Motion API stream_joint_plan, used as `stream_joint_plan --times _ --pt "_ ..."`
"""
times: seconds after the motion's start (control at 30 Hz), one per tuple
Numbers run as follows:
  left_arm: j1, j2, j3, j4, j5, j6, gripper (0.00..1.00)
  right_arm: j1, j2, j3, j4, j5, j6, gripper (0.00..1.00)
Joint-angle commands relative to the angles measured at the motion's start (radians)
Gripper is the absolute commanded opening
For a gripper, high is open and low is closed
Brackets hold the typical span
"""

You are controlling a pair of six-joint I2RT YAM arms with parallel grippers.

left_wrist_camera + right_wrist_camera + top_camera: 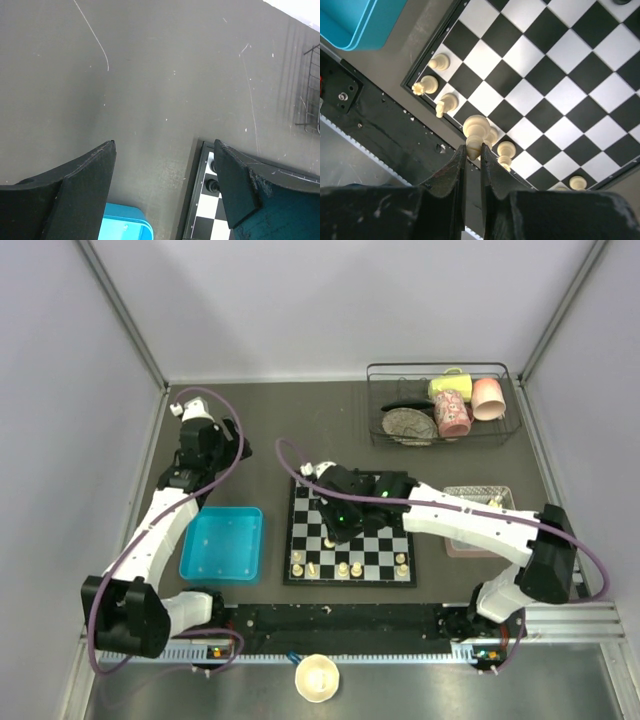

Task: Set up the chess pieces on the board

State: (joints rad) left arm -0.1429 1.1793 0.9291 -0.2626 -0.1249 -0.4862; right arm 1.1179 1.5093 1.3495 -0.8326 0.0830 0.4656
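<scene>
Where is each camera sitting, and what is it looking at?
Top: above and behind the arms, looking down on the table; the left arm and right arm show.
Left wrist: on the left arm, looking down at grey table; the left tool shows, open.
Right wrist: on the right arm, looking down at the board; the right tool pinches a cream piece.
Shared: all three see the board and the blue tray.
</scene>
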Motion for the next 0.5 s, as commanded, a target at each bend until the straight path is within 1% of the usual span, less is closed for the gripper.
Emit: stream_joint_plan --times 0.0,0.47 --pt "0.023 -0.003 0.001 0.014 0.004 -0.034 0.83 0.055 0.048 0.002 0.040 0.024 0.062 0.00" --pt "0.037 -0.004 0.000 0.016 0.004 -0.031 0.83 0.125 0.120 -0.019 0.036 0.092 0.137 0.00"
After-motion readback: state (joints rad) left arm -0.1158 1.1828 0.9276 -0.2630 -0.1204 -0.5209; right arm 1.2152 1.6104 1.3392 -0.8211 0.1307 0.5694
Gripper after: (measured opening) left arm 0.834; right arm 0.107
